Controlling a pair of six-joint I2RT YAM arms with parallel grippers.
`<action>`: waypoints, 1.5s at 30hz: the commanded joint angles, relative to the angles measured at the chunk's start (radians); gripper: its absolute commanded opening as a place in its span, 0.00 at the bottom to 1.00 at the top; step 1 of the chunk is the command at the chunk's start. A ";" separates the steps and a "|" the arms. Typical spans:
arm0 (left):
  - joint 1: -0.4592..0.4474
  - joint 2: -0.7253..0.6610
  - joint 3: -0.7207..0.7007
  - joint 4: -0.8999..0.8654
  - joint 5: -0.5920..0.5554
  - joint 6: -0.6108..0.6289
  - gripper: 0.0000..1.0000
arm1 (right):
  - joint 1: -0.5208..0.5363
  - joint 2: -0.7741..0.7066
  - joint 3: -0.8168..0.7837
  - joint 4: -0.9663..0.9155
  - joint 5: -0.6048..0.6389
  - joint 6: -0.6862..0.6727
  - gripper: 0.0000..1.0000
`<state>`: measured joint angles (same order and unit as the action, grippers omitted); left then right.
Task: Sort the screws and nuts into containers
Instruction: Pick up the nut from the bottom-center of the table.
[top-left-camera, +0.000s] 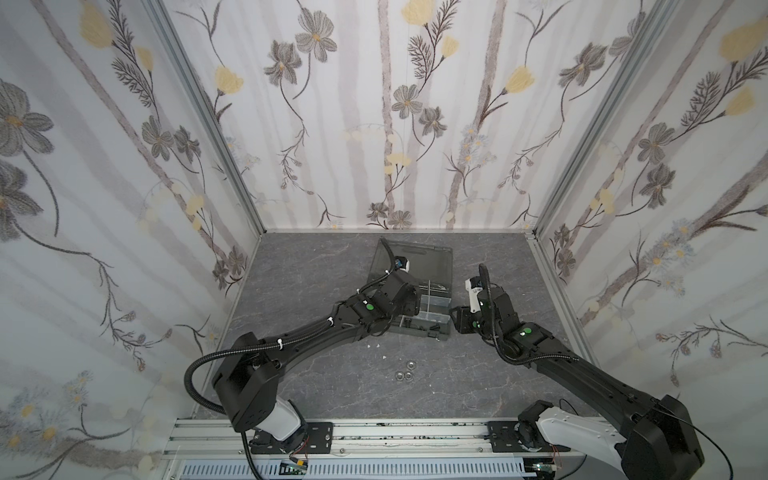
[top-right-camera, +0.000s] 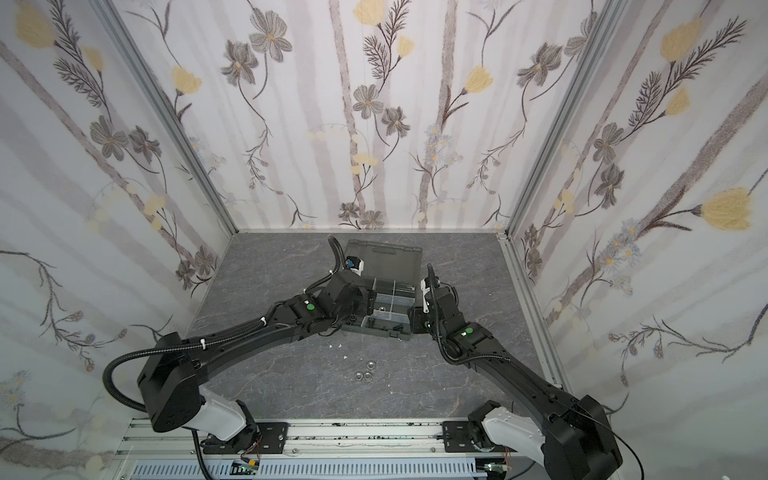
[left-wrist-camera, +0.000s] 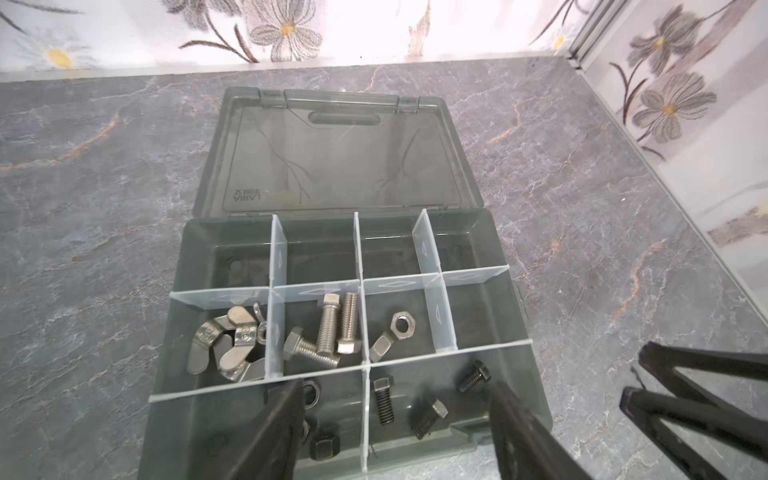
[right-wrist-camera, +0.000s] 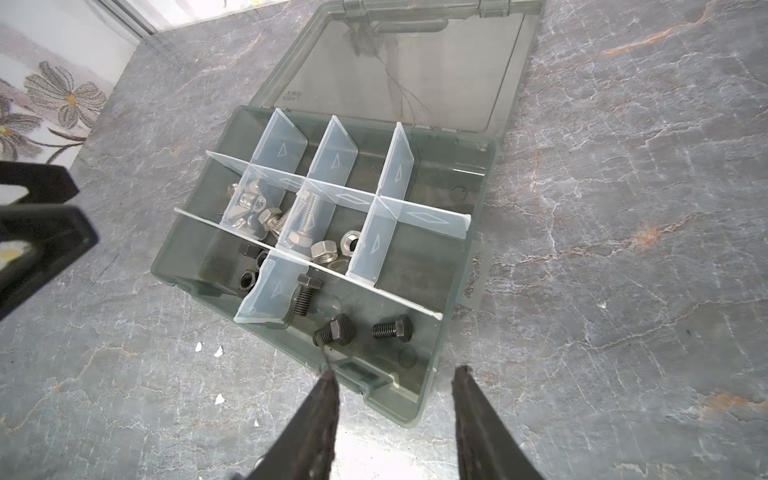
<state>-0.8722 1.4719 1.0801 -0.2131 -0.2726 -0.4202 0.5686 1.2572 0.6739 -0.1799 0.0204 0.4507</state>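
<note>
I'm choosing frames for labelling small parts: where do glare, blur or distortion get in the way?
In both top views, wall posts splay outward and the loose nuts are tiny and soft; in the left wrist view, the lid carries branch-like reflections and the left fingers blur; in the right wrist view, glare whitens the table between the right fingers, but the black screws are sharp.

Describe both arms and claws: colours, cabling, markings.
The left arm and right arm are black-shelled, each with a white segment near its base. A round green dot marks each one near the wrist. Black corrugated conduit loops outside the left arm, fastened by white zip ties; the right arm carries similar conduit. The left claw and right claw have dark, flat, tapering fingers.
</note>
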 joint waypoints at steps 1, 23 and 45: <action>0.012 -0.117 -0.126 0.124 -0.029 -0.051 0.78 | 0.032 0.018 -0.011 0.066 -0.027 -0.003 0.47; 0.020 -0.854 -0.739 0.199 -0.106 -0.300 1.00 | 0.443 0.311 0.019 0.100 0.010 0.098 0.48; 0.020 -0.786 -0.736 0.201 -0.082 -0.345 1.00 | 0.499 0.484 0.141 -0.003 0.072 0.015 0.45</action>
<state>-0.8536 0.6876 0.3420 -0.0368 -0.3443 -0.7479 1.0657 1.7374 0.8066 -0.1898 0.0780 0.5159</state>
